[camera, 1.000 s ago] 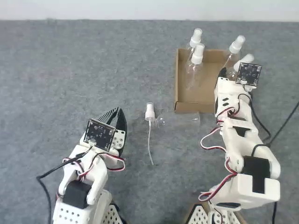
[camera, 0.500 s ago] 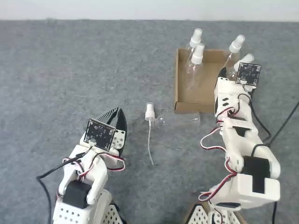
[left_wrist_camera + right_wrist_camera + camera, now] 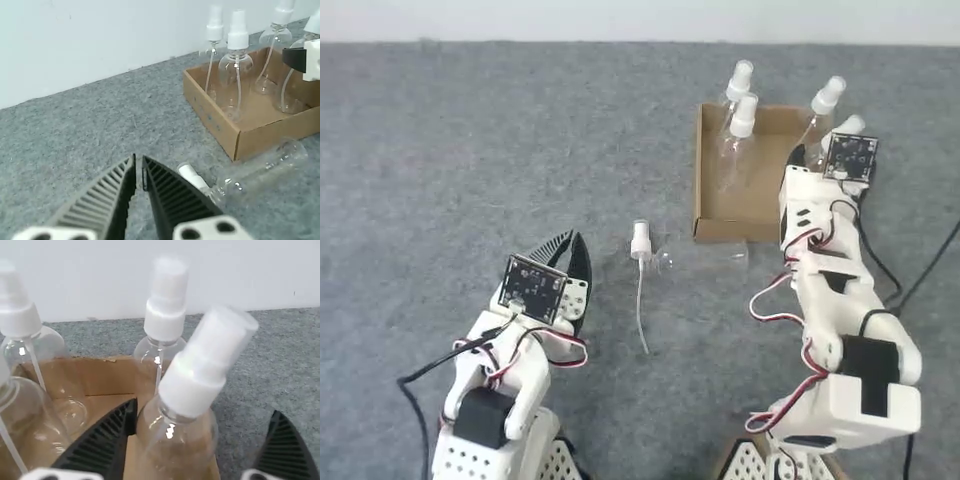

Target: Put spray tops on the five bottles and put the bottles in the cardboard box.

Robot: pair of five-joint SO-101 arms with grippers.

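On grey carpeted tabletop [image 3: 470,150], shallow brown cardboard box [image 3: 698,185] toward far right, open side up to take standing bottles. Inside, three clear plastic bottles [image 3: 235,75] upright with white spray tops fitted. Fourth clear capped bottle [image 3: 175,440] at far right corner of box, leaning, bracketed by right gripper [image 3: 202,412]: black ribbed jaws spread wide either side, gripping nothing, probably to let bottle settle on box floor. Just outside near wall of box, fifth clear bottle [image 3: 705,262] lying on its side, uncapped. Loose white spray top [image 3: 640,240] just beside that bottle's neck, thin dip tube [image 3: 641,310] trailing toward near table edge, within apparent reach of both arms. Left gripper [image 3: 139,159] low over carpet near tube, jaws pressed nearly together, empty, pointed past left of loose top. Judged four fifths done: remaining work likely threading tube into neck, seating top, then standing bottle in box; slender tube and round, roll-prone bottle likely awkward to handle
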